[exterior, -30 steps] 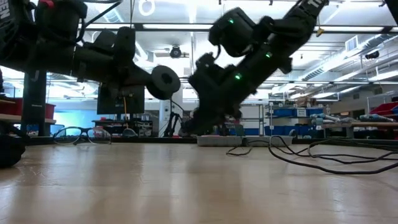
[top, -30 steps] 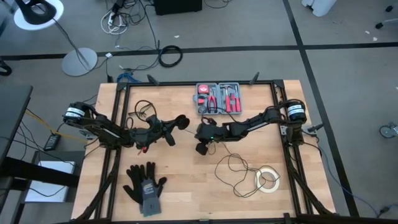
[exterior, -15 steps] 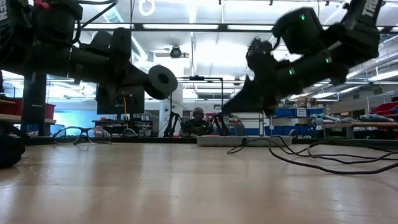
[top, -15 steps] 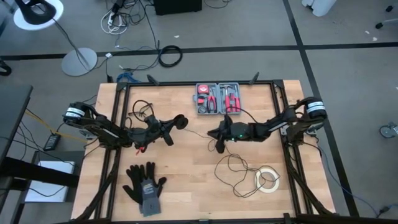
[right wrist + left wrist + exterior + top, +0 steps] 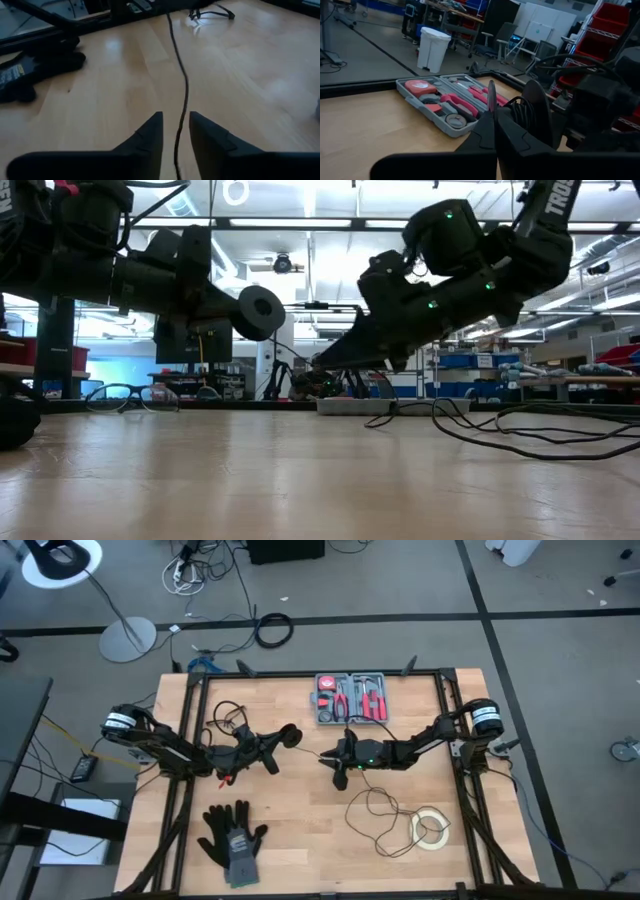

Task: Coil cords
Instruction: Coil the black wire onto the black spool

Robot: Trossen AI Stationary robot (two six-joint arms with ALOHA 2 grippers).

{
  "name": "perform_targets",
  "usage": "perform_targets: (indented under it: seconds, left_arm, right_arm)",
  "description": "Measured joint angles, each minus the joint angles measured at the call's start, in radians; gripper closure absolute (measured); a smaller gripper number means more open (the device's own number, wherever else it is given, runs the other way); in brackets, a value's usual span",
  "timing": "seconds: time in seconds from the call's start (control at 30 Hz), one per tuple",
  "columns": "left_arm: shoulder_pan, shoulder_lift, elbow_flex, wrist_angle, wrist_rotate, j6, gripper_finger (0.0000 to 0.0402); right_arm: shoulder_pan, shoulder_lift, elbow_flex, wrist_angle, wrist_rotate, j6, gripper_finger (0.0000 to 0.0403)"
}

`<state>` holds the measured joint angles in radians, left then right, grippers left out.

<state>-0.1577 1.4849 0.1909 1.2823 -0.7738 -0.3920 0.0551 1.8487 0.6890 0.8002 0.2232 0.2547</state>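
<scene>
Wooden table (image 5: 300, 830) in a lab with grey floor, shelving and bins behind. Left gripper (image 5: 285, 735) sits over the table's left-middle, fingers shut on the cord's round black disc (image 5: 261, 312), held up off the surface. From there the thin black cord (image 5: 372, 808) runs right to the right gripper (image 5: 333, 756) near table centre, then drops into loose loops on the table toward the front right, ending by the white tape roll (image 5: 431, 828). Right wrist view: cord (image 5: 181, 95) passes between that gripper's two fingers (image 5: 150, 135), which stand narrowly apart on either side of it with a gap, not pinching. Low view has the right gripper (image 5: 335, 362) raised above the wood. Tool case (image 5: 352, 698) with red-handled tools lies at the back edge, just behind the right arm. Black gloves (image 5: 232, 835) lie front left. A pair of glasses lies by the left gripper (image 5: 520, 107).
</scene>
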Motion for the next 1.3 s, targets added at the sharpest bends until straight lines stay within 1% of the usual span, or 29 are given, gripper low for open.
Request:
perform_targets:
  seconds: [0.13,0.3,0.37,0.43,0.6,0.63,0.77,0.9,1.03,1.1,1.2,1.3]
  left_arm:
    - [0.001,0.0,0.0,-0.002,-0.002,0.003,0.0401]
    - [0.0,0.0,0.0,0.007,-0.001,0.018,0.0401]
    - [0.0,0.0,0.0,0.008,-0.001,0.018,0.0401]
    - [0.0,0.0,0.0,0.008,-0.001,0.018,0.0401]
    - [0.0,0.0,0.0,0.008,-0.001,0.018,0.0401]
    - [0.0,0.0,0.0,0.007,-0.001,0.018,0.0401]
    - [0.0,0.0,0.0,0.006,0.0,0.018,0.0401]
    - [0.0,0.0,0.0,0.005,0.0,0.018,0.0401]
    - [0.0,0.0,0.0,0.0,0.0,0.015,0.0401]
    - [0.0,0.0,0.0,-0.018,0.001,0.014,0.0401]
    - [0.0,0.0,0.0,-0.056,0.001,-0.014,0.0401]
    - [0.001,0.0,0.0,-0.078,-0.002,-0.032,0.0401]
  right_arm:
    - [0.0,-0.001,-0.001,-0.028,0.015,-0.014,0.0281]
    - [0.0,-0.001,-0.002,-0.064,0.034,-0.002,0.0282]
    - [0.0,-0.001,0.0,-0.069,0.035,0.001,0.0292]
    - [0.0,-0.001,-0.001,-0.072,0.035,0.003,0.031]
    - [0.0,-0.001,-0.001,-0.069,0.036,0.003,0.0384]
    - [0.0,-0.001,-0.001,-0.068,0.036,0.003,0.0393]
    - [-0.018,-0.001,-0.001,-0.069,0.08,0.031,0.0395]
    - [-0.081,-0.001,0.012,-0.079,0.088,0.05,0.0399]
    - [-0.145,-0.001,0.092,-0.084,0.031,0.057,0.04]
    - [-0.16,-0.001,0.156,-0.106,0.008,0.021,0.0401]
    - [-0.161,-0.001,0.273,-0.19,-0.005,-0.071,0.0401]
    - [-0.142,-0.001,0.4,-0.323,-0.016,-0.154,0.0402]
